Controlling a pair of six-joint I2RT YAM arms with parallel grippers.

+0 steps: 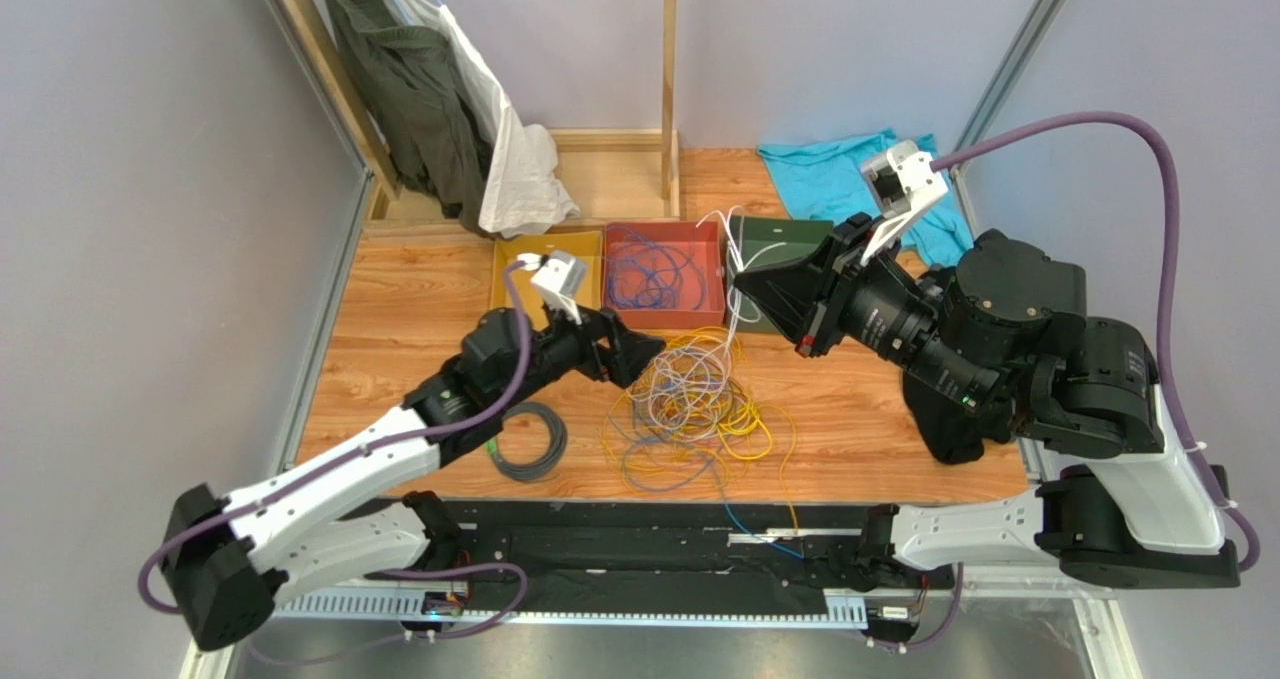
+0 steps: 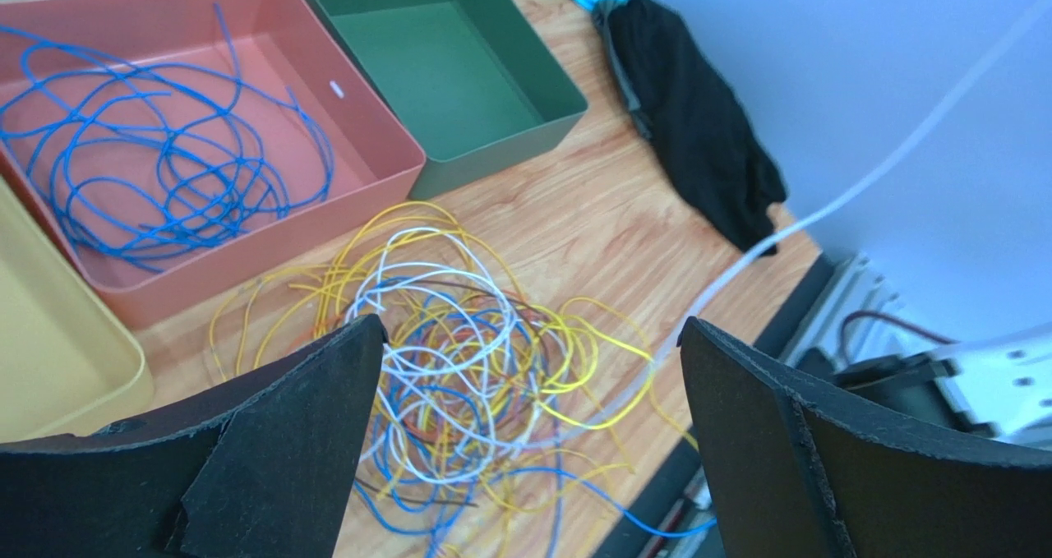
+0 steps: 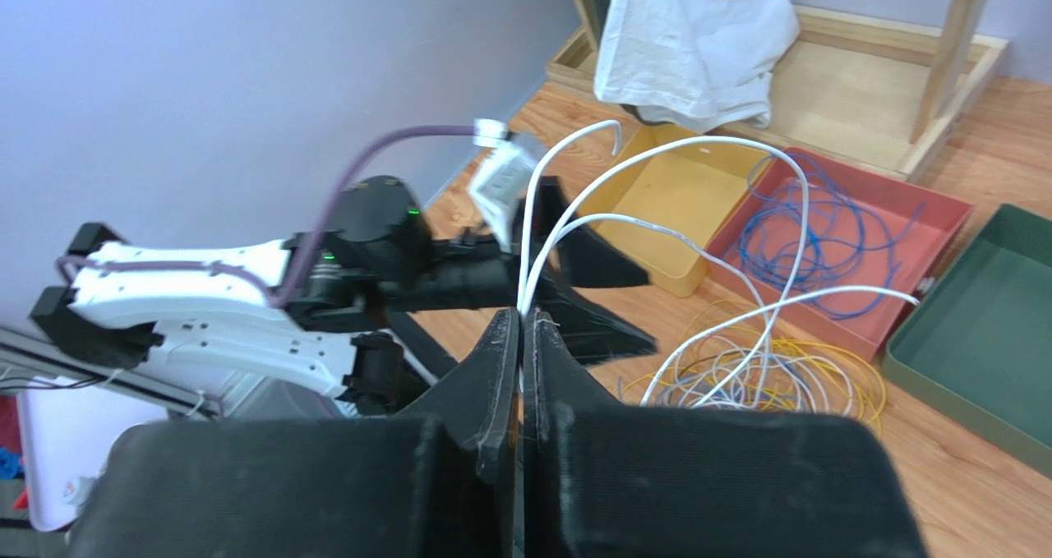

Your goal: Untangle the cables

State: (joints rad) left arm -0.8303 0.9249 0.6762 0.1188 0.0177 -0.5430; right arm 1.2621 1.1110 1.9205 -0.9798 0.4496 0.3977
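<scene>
The cables lie as a loose tangle (image 1: 694, 402) of yellow, white and blue wires on the wooden table, in front of the trays. My left gripper (image 1: 643, 352) hovers at the tangle's left edge. In the left wrist view its fingers (image 2: 309, 423) stand wide apart over the tangle (image 2: 469, 349), holding nothing. My right gripper (image 1: 739, 286) is raised above the tangle's far side. It is shut on white cables (image 3: 692, 151), which arch up from its fingertips and fall back to the tangle (image 3: 766, 379).
Three trays stand behind the tangle: yellow (image 1: 519, 277), red (image 1: 706, 312) with blue cables in it (image 1: 654, 271), and an empty green one (image 2: 445, 65). A grey coil (image 1: 529, 442) lies front left. A teal cloth (image 1: 842, 169) lies at the back right.
</scene>
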